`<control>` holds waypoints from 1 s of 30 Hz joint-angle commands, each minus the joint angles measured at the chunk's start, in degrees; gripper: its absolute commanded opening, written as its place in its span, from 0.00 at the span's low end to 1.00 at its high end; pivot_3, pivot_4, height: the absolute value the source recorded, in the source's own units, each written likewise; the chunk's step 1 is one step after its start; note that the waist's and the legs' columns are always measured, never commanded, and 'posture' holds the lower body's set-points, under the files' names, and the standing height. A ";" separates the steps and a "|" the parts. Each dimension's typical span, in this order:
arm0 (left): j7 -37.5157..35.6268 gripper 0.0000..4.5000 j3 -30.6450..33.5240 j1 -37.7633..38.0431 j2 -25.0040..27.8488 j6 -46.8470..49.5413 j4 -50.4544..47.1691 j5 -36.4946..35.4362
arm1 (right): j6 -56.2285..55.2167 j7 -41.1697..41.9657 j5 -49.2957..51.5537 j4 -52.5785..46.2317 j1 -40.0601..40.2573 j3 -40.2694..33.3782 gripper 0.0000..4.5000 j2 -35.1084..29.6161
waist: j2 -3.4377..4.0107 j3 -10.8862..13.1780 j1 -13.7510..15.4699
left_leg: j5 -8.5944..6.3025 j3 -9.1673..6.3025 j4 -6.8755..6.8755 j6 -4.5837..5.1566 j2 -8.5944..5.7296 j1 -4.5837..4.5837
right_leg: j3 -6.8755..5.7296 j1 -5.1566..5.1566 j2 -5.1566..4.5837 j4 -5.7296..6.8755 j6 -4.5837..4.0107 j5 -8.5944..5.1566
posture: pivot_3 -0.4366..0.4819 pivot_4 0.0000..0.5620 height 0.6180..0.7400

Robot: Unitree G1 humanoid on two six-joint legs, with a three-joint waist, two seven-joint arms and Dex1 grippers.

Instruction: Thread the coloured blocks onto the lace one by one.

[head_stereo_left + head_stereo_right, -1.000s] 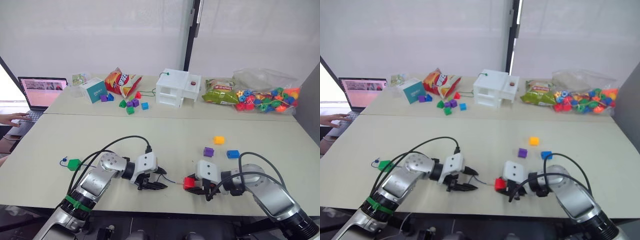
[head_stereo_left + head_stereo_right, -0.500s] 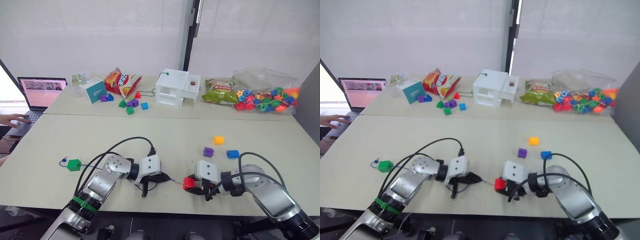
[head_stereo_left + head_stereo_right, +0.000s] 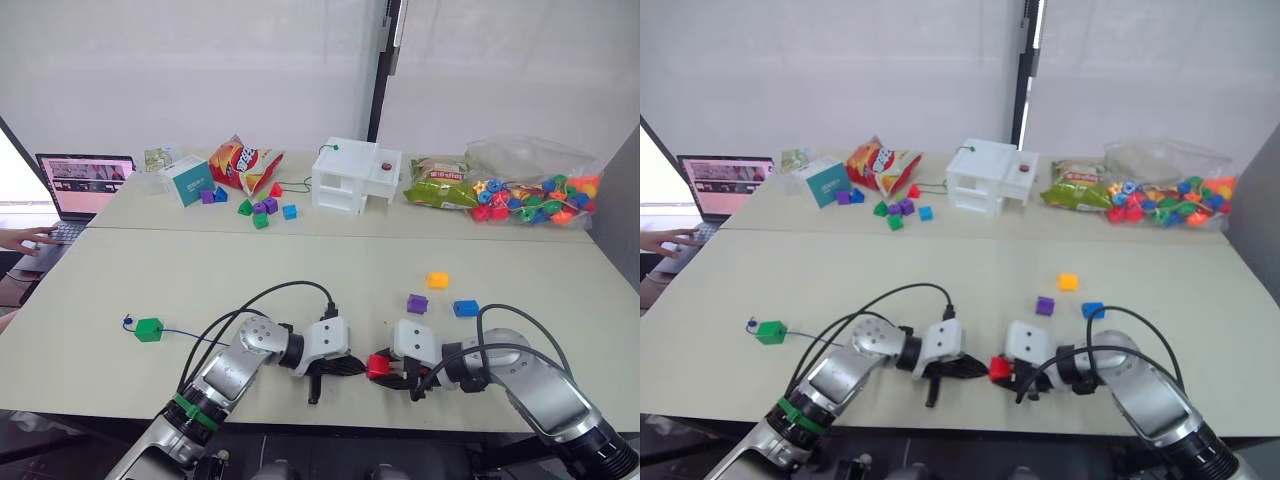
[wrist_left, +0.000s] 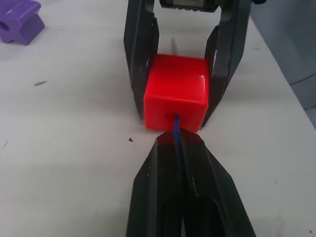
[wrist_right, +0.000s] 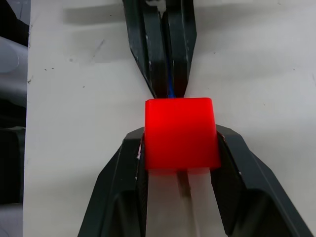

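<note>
Our right tool (image 4: 177, 74) squeezes the red block (image 4: 177, 92); our left tool (image 5: 167, 69), at its 9 o'clock, pinches the lace (image 4: 176, 129) into it.

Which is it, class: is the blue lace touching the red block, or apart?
Touching. The left wrist view shows the lace, pinched in the left gripper, running straight into the face of the red block.

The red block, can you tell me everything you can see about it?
The small red plastic block is a shiny, chunky cube with rounded edges. It rests on the pale table near the front edge, squeezed on two sides between the black fingers of the right gripper. The thin dark-blue lace runs into a hole in the face turned towards the left gripper, which pinches the lace right against the block.
</note>
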 commanded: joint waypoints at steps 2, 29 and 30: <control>1.06 0.01 -1.25 -1.28 -1.73 1.69 -2.15 0.28 | 0.46 0.07 -0.40 0.66 0.00 0.33 0.27 -0.46 | 0.00 0.00 0.06 | 0.00 0.00 0.01 0.00 0.00 0.01 | -0.01 0.03 0.00 0.00 0.00 0.00 | 0.48 0.27 1.00; 2.01 0.85 -4.48 -5.69 -5.48 -2.55 6.25 1.99 | 1.55 1.03 4.87 -5.77 6.22 -10.23 0.99 -8.79 | -0.02 0.01 -0.23 | -0.01 0.01 -0.01 0.02 0.00 -0.10 | 0.02 -0.07 0.00 -0.05 0.01 0.00 | 0.48 0.27 1.00; 1.04 0.80 -4.23 -5.68 -5.41 -2.48 6.26 1.27 | 1.44 1.00 4.75 -5.65 6.09 -10.00 1.00 -8.65 | -0.02 0.01 -0.23 | -0.01 0.01 -0.01 0.02 0.02 -0.10 | 0.02 -0.07 0.00 -0.06 0.01 0.01 | 0.48 0.27 1.00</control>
